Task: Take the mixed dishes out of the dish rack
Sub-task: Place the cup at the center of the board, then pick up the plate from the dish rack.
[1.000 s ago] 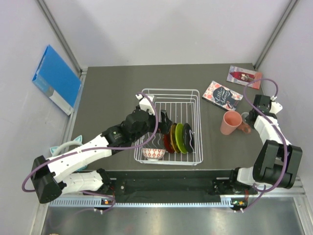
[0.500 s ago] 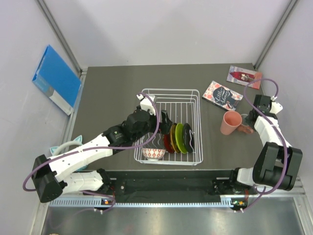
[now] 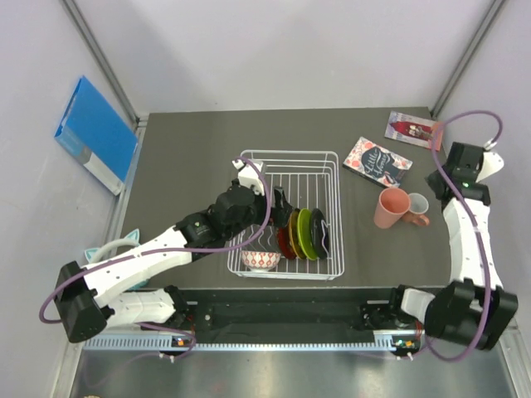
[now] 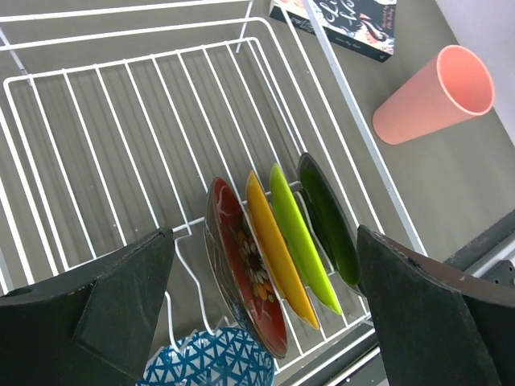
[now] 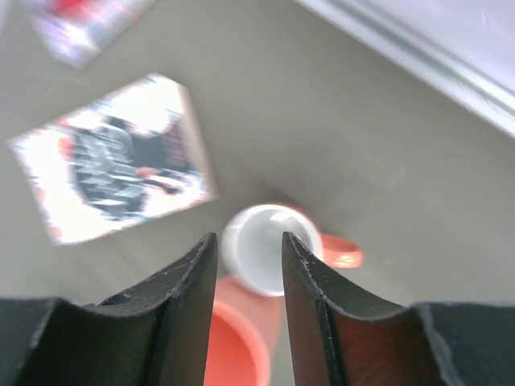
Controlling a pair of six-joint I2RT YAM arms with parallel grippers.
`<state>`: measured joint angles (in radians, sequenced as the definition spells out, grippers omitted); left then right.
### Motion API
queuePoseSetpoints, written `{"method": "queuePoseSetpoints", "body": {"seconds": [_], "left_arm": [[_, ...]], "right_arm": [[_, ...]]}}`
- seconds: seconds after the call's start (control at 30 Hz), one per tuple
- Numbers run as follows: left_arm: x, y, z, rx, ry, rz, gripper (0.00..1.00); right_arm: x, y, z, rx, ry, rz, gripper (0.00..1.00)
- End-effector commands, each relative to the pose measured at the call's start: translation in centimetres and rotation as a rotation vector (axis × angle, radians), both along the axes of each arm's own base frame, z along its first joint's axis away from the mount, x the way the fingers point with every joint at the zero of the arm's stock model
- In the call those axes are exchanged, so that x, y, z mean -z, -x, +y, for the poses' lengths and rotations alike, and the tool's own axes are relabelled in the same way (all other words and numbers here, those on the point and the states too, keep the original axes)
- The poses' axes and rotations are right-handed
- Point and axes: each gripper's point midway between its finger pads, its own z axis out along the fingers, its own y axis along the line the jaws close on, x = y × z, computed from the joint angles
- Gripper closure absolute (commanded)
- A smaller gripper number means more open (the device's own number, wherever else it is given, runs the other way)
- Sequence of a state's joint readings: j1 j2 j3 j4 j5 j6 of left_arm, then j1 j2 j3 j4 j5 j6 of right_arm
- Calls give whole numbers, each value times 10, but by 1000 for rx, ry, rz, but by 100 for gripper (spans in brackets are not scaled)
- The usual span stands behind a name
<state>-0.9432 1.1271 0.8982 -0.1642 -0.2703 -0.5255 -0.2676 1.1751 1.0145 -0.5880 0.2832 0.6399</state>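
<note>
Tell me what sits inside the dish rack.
The dish rack holds four upright plates, red, amber, lime-green and dark, plus a patterned bowl. The left arm hides part of its floor.

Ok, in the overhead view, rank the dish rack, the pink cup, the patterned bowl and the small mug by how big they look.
Largest: dish rack.
Then pink cup.
Then patterned bowl, close to the cup, so that pair is unsure.
Smallest: small mug.

Soft overhead light, faint shadows. Beyond the right pincer the booklet and mug smear with motion blur; under the left pincer, plates look sharp.
</note>
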Motion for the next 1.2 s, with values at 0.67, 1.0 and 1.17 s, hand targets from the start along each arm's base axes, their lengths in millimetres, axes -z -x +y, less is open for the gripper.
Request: {"method": "queuePoseSetpoints", "body": {"seconds": [0.67, 1.0, 1.17], "left_arm": [[-33, -47, 28, -262, -110, -95, 1], [-44, -50, 42, -313, -76, -153, 1], [-44, -49, 53, -345, -121, -133, 1]], "right_arm": [[-194, 25, 294, -765, 198, -571, 0], [-180, 34, 276, -694, 458, -673, 0], [-170, 27, 277, -662, 491, -546, 0]]}}
